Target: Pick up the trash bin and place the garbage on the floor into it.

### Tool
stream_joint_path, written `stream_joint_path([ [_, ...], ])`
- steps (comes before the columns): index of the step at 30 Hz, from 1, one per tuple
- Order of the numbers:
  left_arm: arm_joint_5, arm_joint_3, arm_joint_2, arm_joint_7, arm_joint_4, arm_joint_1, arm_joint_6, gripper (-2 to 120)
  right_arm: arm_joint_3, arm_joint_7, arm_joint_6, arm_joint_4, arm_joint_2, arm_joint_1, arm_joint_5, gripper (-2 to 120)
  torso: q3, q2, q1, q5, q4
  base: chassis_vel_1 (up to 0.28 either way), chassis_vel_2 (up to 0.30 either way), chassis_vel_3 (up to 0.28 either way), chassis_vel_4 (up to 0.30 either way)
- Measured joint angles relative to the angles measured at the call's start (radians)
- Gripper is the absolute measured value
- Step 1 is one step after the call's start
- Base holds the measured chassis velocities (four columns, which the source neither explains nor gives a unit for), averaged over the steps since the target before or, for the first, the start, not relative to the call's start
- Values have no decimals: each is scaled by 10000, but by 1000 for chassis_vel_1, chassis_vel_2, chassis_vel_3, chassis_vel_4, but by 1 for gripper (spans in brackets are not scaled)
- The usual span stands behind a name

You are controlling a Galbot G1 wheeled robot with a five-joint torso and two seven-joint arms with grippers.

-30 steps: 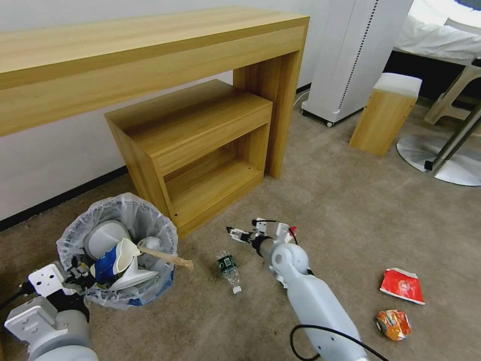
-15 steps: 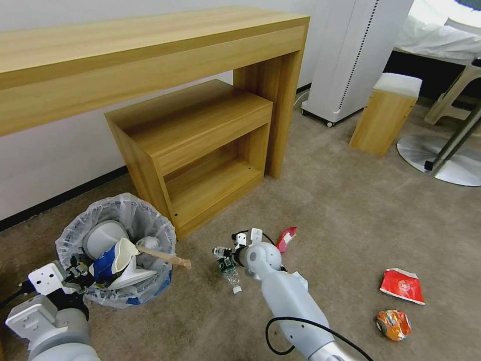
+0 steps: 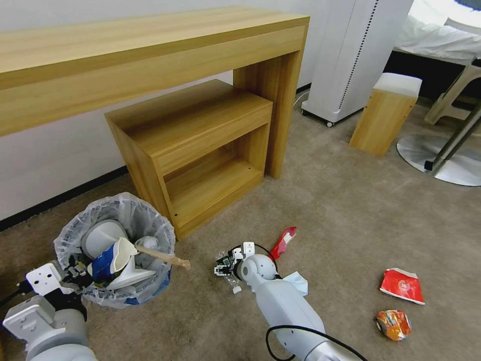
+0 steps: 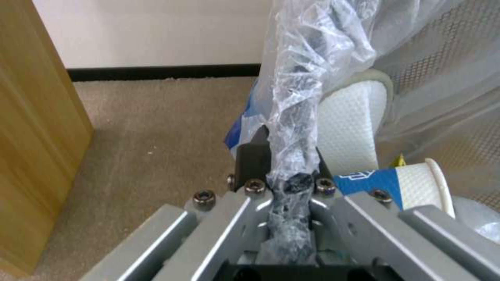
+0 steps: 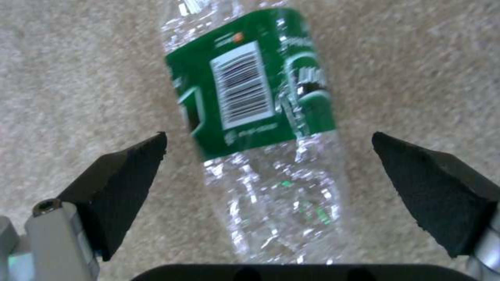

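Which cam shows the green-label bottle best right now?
Right wrist view: the bottle lies between the open right gripper, barcode readable. Head view: the right arm covers most of it, cap end showing.

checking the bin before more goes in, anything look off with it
The wooden stick juts out over the trash bin rim instead of sitting inside. The left gripper clamps the bin's liner; the right gripper is open over the bottle.
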Motion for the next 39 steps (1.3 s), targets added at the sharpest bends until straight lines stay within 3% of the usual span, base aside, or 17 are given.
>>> stream_joint_path([
  [3, -1, 1, -1, 0, 14, -17, -25, 1, 32, -66, 61, -136, -7, 75, -105, 100, 0, 0, 0, 0, 1, 0, 0, 0, 0],
  [18, -6, 71, -55, -3, -6, -37, -82, 1, 139, -599, 431, -291, -23, -170, -814, 43, -1, 0, -1, -2, -1, 0, 0, 0, 0],
  [25, -10, 108, -88, -16, -66, 6, -83, 1, 104, -604, 424, 236, -25, -418, -735, 28, 0, 0, -1, -1, 1, 0, 0, 0, 0],
  [28, -7, 147, -82, -16, -71, 26, -84, 1, 60, -586, 398, 1031, -134, -699, -443, 21, 0, 0, 0, 3, 4, 0, 0, 0, 0],
  [31, -3, 235, -57, -21, -29, 30, -74, 1, 107, -574, 635, 2232, -716, -1125, -205, 13, 1, 0, 0, 0, 0, 0, 0, 0, 0],
  [37, 40, 441, -49, -22, 138, 37, -53, 1, 316, -684, 1106, 3891, -1510, -1605, 206, 12, 0, 0, 0, 0, 0, 0, 0, 0, 0],
  [39, 47, 589, -47, -20, 234, 34, -30, 1, 445, -894, 1718, 4904, -1929, -1854, 321, 12, 0, 0, -1, 1, 0, 0, 0, 0, 0],
])
